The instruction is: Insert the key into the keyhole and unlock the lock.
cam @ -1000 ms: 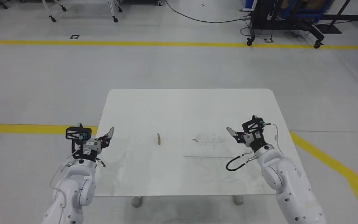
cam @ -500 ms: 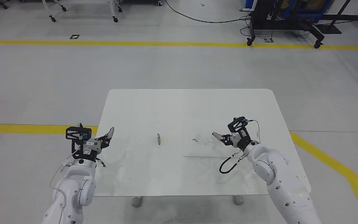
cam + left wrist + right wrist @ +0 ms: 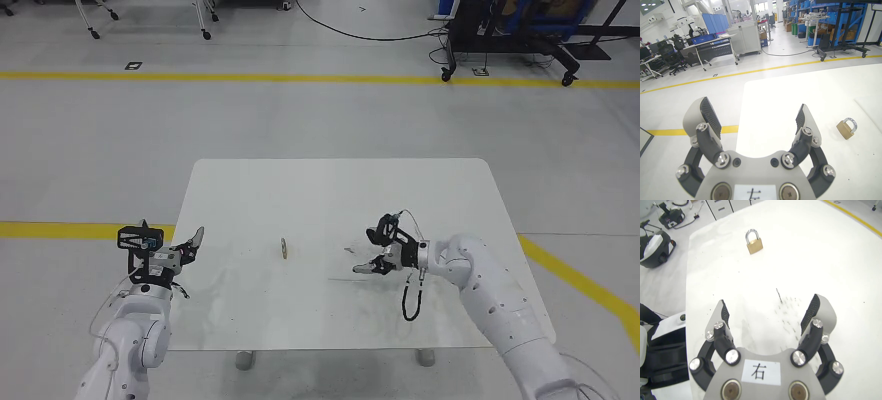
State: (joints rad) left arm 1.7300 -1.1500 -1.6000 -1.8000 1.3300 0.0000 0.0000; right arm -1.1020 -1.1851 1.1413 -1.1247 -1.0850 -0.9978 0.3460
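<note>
A small brass padlock with a silver shackle lies on the white table, left of centre; it also appears as the padlock and the padlock in the wrist views. A thin metal key lies among grey scuff marks just ahead of my right gripper, slightly toward one finger. The right gripper is open, low over the table's middle, right of the padlock. My left gripper is open and holds nothing, hanging at the table's left edge, well away from the padlock.
A black cable loops from the right wrist over the table. Yellow floor lines run past the table. Carts and racks stand far behind it.
The right arm has swung left across the table from near the right edge toward the key and scuff marks. The left arm and the padlock have not moved.
</note>
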